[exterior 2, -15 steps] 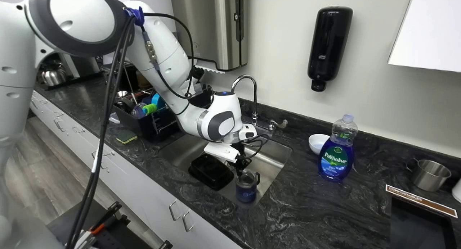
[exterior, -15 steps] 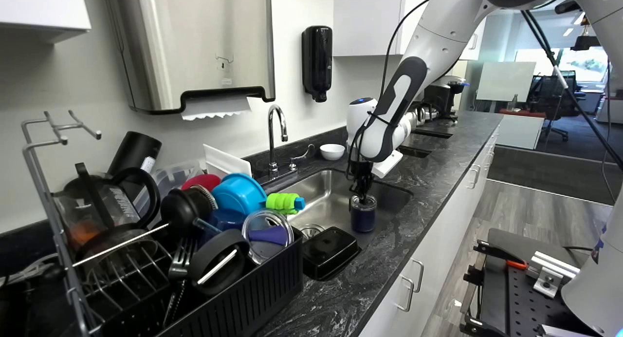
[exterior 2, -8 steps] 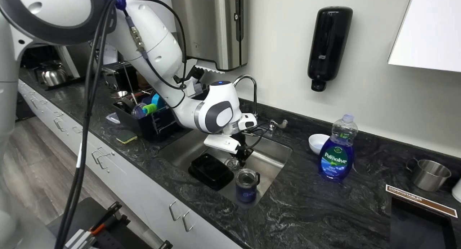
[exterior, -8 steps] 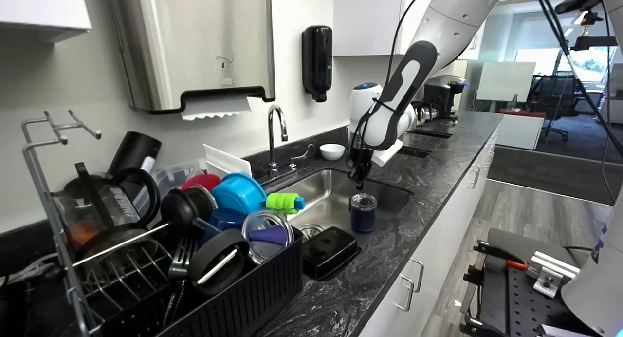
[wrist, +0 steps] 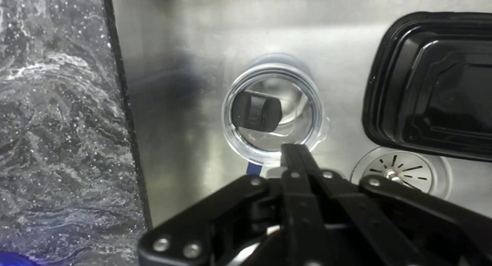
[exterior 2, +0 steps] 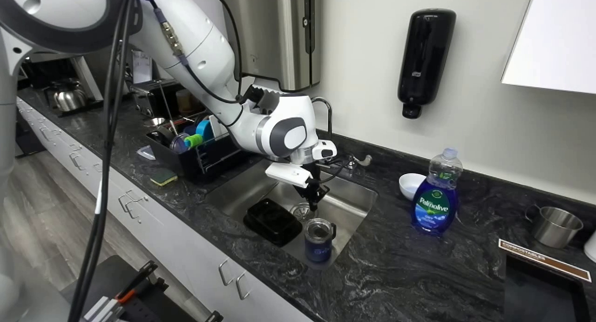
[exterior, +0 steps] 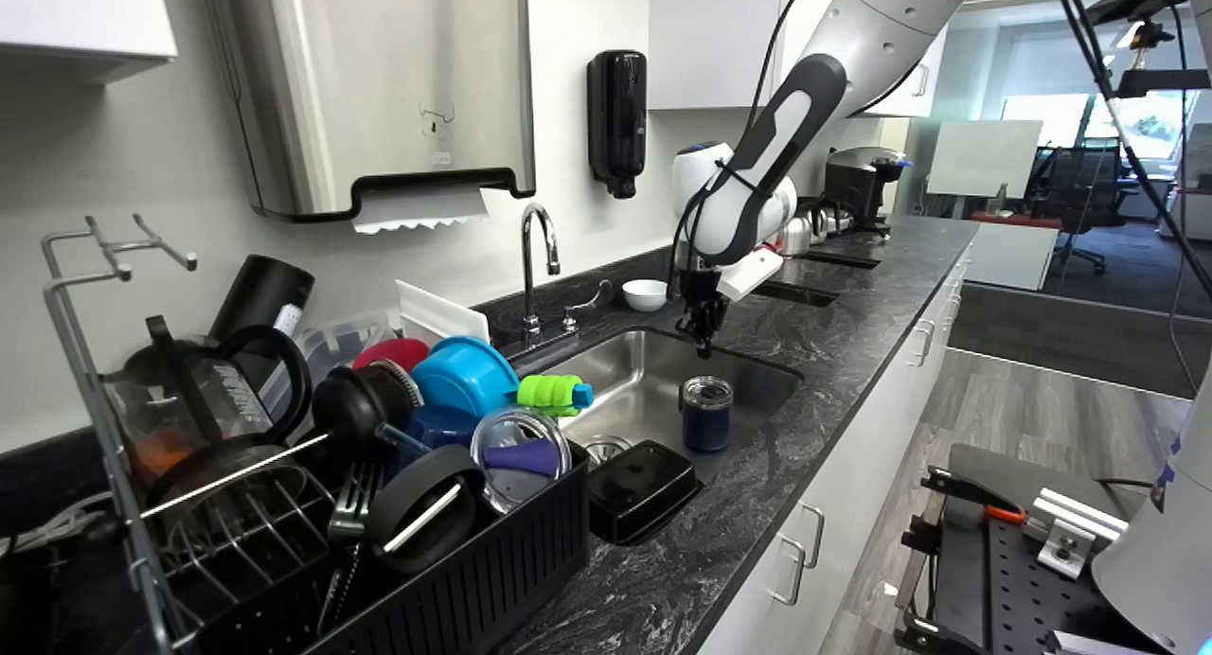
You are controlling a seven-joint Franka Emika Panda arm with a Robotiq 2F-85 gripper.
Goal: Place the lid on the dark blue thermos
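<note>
We see the fingers (wrist: 295, 155) pressed together, tips meeting. Just below them, apart, lies the lid (wrist: 275, 109) — round, clear, with a dark slider (wrist: 254, 111) — over the mouth of the dark blue thermos (exterior 2: 318, 249). The thermos stands upright in the sink (wrist: 173, 154), long axis vertical, handle (exterior 2: 334, 231) on the fingers' side; farther out, a black container (wrist: 453, 93).

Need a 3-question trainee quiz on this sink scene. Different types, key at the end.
1. True or false: the lid rests on the dark blue thermos.
2. The tool is: A) open; B) shut and empty; C) clamped on the lid.
3. Short answer: what brand name is on the dish soap bottle beside the white bowl?
Key: 1 true; 2 B; 3 Palmolive.
</note>
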